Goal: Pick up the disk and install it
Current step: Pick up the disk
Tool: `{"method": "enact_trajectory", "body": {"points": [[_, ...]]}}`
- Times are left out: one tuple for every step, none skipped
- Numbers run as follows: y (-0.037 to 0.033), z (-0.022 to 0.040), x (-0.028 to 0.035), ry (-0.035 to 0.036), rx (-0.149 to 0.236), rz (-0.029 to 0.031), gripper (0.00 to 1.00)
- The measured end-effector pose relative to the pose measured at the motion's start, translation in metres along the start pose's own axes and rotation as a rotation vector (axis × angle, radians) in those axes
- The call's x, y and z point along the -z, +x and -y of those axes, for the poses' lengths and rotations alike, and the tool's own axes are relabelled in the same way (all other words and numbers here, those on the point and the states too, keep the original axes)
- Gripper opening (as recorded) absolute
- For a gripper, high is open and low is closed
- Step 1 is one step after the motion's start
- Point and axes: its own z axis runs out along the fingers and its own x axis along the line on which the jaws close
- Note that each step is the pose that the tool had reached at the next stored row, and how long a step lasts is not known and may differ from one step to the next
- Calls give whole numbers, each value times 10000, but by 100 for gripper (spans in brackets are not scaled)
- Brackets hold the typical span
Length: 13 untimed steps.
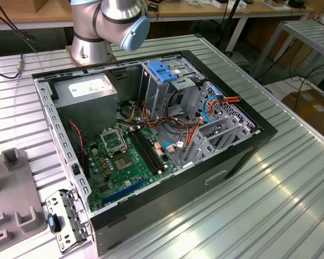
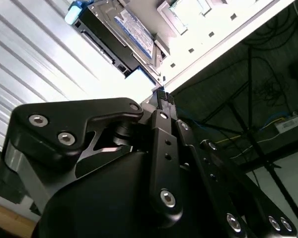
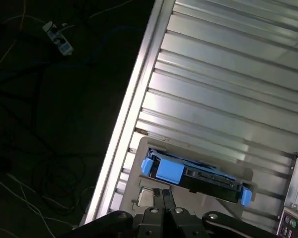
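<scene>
Currently the disk (image 3: 196, 174) stands upright in its holder (image 3: 139, 148) at the edge of the counter (image 3: 218, 74), just beyond the end effector (image 3: 164, 192), whose fingers sit pressed together, empty. A clean pick likely needs them opened and centred across its long sides.

Ribbed aluminium table (image 1: 291, 178), wooden bench (image 1: 178, 12) behind

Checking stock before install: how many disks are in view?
1. The disk rests near the table's edge, close to the gripper. Others may be hidden.
</scene>
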Motion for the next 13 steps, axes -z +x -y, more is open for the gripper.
{"method": "enact_trajectory", "body": {"points": [[0,0,0,1,202,-9,11],[0,0,0,2,378,-16,11],[0,0,0,3,553,-24,11],[0,0,0,3,732,-32,11],[0,0,0,4,906,-40,11],[0,0,0,5,1085,-48,11],[0,0,0,7,1403,-62,11],[0,0,0,8,1545,-68,11],[0,0,0,9,1747,-78,11],[0,1,0,10,1955,-86,11],[0,0,0,11,2120,-93,11],[-1,1,-1,12,2403,-105,11],[0,0,-2,14,2772,-122,11]]}}
